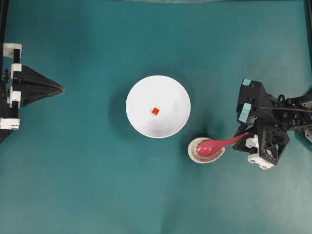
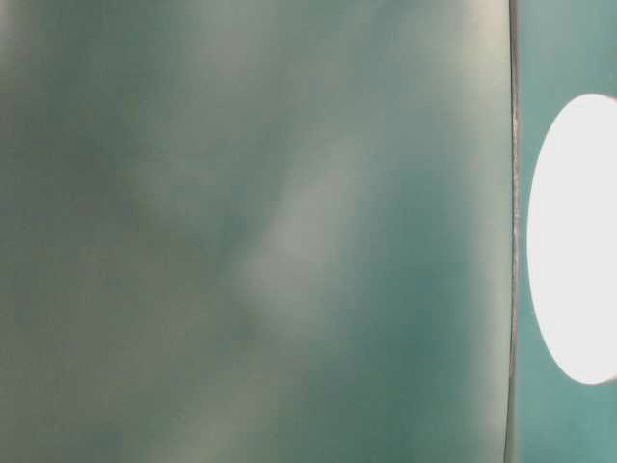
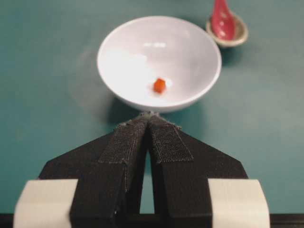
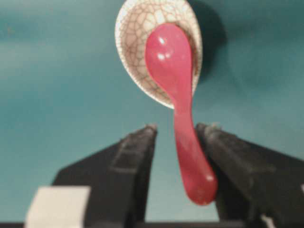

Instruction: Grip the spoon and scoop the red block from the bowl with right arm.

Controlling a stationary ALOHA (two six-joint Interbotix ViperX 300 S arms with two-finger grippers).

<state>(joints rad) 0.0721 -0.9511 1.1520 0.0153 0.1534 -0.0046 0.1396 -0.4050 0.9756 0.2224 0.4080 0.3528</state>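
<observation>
My right gripper (image 4: pixel 175 135) straddles the spoon (image 4: pixel 178 99) handle, jaws apart, apparently not yet gripping; its scoop rests in the speckled dish (image 4: pixel 137 28). The red block (image 1: pixel 155 111) waits in the bowl (image 1: pixel 141 92), unscooped.

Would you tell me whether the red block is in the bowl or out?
In: the red block lies on the bowl's white floor.

The spoon (image 4: pixel 175 95) gleamed glossy magenta-pink, lying in a cream dish (image 4: pixel 137 28) laced with dark crackle lines. The bowl (image 1: pixel 158 106) was plain white, the block (image 1: pixel 155 111) red-orange, the table (image 1: pixel 73 170) deep teal, and the right gripper (image 4: pixel 175 130) was black.
</observation>
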